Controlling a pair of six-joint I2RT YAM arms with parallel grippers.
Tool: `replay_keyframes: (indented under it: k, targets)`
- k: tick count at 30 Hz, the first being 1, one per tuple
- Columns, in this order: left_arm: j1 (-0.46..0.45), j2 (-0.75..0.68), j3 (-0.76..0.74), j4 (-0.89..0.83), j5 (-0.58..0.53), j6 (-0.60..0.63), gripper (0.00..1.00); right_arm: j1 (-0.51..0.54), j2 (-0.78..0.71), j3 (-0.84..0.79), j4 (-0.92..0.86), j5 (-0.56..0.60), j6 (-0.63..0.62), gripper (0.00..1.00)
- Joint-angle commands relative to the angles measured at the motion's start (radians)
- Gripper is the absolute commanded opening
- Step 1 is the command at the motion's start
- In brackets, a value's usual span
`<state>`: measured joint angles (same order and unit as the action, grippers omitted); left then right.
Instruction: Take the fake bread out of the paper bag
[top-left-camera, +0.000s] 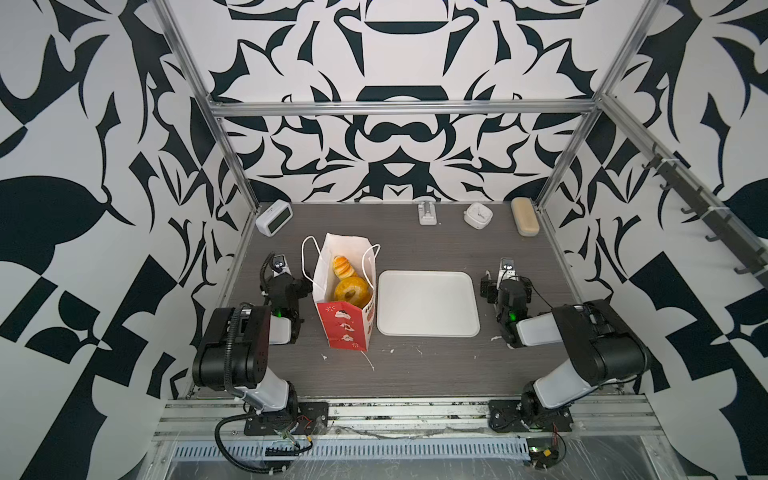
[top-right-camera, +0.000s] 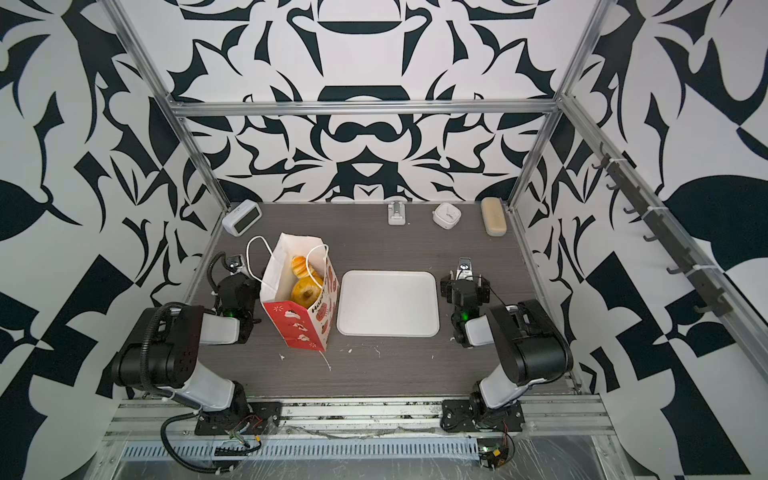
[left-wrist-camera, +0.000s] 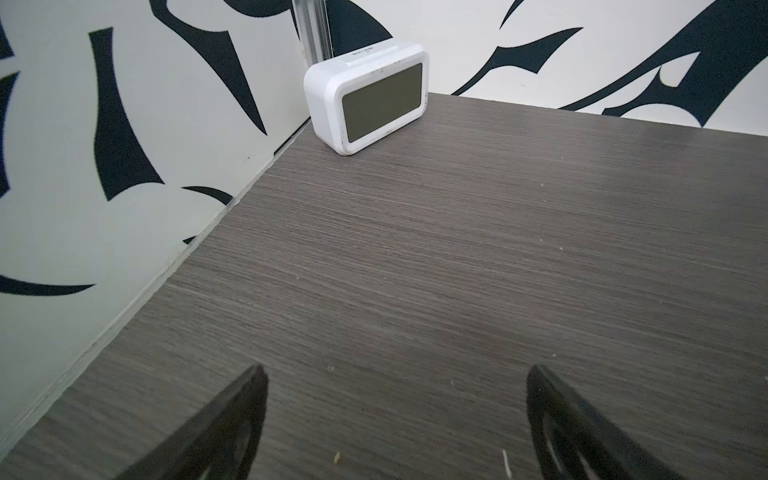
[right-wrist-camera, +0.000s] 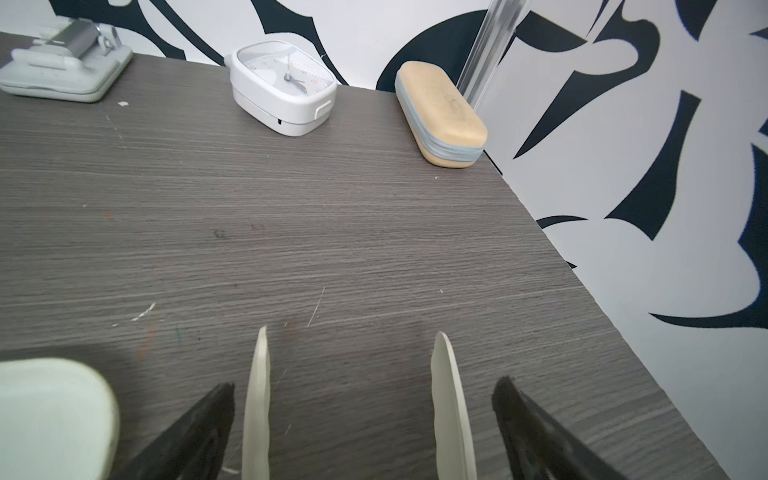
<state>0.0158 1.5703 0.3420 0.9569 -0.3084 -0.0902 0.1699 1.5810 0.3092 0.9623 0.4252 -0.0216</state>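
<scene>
The paper bag (top-left-camera: 341, 329) (top-right-camera: 296, 328), red outside and white inside with white cord handles, stands upright and open on the left half of the table in both top views. Fake bread shows in its mouth: a ring bagel (top-left-camera: 352, 291) (top-right-camera: 306, 292) and, behind it, a striped croissant (top-left-camera: 343, 266) (top-right-camera: 300, 265). Anything deeper in the bag is hidden. My left gripper (top-left-camera: 279, 268) (top-right-camera: 235, 264) (left-wrist-camera: 397, 370) hovers left of the bag, open and empty. Far to the right, past the tray, my right gripper (top-left-camera: 507, 268) (top-right-camera: 464, 266) (right-wrist-camera: 351, 332) is open and empty too.
A flat white tray (top-left-camera: 428, 303) (right-wrist-camera: 54, 411) lies right of the bag. Along the back wall stand a white digital clock (top-left-camera: 274, 217) (left-wrist-camera: 370, 97), a small grey stand (top-left-camera: 427, 212), a white analog clock (top-left-camera: 478, 215) (right-wrist-camera: 286, 87) and a beige oblong case (top-left-camera: 525, 216) (right-wrist-camera: 440, 112).
</scene>
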Motion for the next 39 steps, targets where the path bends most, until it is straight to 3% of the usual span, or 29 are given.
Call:
replay_keyframes:
  k: [1,10,14,39]
  targets:
    - [0.007,-0.005,0.017,0.010,0.018,-0.015,0.99,0.002,-0.012,0.018,0.038,0.002,0.011,0.99]
    - [0.008,-0.006,0.017,0.009,0.018,-0.015,0.99,0.003,-0.011,0.019,0.038,0.002,0.011,0.99]
    - [0.009,-0.005,0.019,0.006,0.019,-0.013,0.99,-0.035,-0.026,0.036,-0.023,-0.076,0.033,1.00]
    - [0.008,-0.007,0.017,0.006,0.024,-0.009,0.99,-0.035,-0.021,0.031,-0.006,-0.068,0.027,1.00]
